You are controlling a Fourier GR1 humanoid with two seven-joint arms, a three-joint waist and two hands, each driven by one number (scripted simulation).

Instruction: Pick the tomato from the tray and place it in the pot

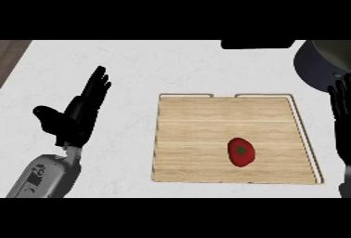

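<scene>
The tomato (241,152) is lying on the wooden tray (205,116), in the half of the tray nearer the robot and somewhat toward the tray's right side, untouched, its green stem scar facing up. The right hand (341,122) is showing only partly at the view's right edge, just beyond the tray's right rail, with its fingers looking straight and holding nothing. The left hand (77,114) is held open on the far side of the tray's left edge, fingers spread and pointing up. The dark pot (321,67) is sitting beyond the tray's far right corner on the white worktop (123,65). Since the pick is not yet begun, the right hand is best brought over the rail, lowered onto the tomato from above, and closed across its narrower width.
</scene>
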